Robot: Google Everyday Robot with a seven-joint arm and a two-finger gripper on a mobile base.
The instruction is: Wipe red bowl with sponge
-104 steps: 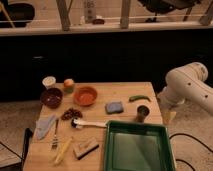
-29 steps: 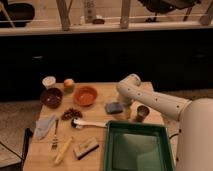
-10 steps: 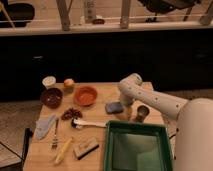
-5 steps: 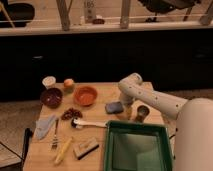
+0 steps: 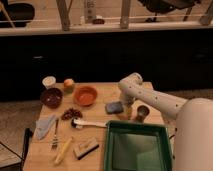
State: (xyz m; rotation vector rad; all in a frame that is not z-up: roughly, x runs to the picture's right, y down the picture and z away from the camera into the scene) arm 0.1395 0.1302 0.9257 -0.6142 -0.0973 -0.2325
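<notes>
The white arm rises from the robot's bulky body at the lower right and runs up and to the left over the desk [image 5: 100,90]. It bends sharply at a rounded elbow above the back half of the desk. From the elbow the forearm drops almost straight down, so the gripper [image 5: 124,111] points at the desk top, low over the wood. It is just right of the sponge [image 5: 114,107] and left of a small dark cup [image 5: 143,112]. The gripper is spread, but I cannot tell whether it touches the sponge.

The sponge lies flat on the desk right of centre, a blue-grey pad. The orange-red bowl [image 5: 85,95] sits upright to its left, apart from it. Further left stands a dark maroon bowl [image 5: 51,97]. Behind these two bowls are a white cup [image 5: 48,81] and a round orange fruit [image 5: 68,84].

In front of the gripper, a green tray [image 5: 111,150] fills the desk's near right corner. A white-handled brush [image 5: 87,123] lies along the tray's far left corner. Near the left front are a grey cloth [image 5: 44,126], a fork [image 5: 55,135] and a tan block with a dark underside [image 5: 86,147].
</notes>
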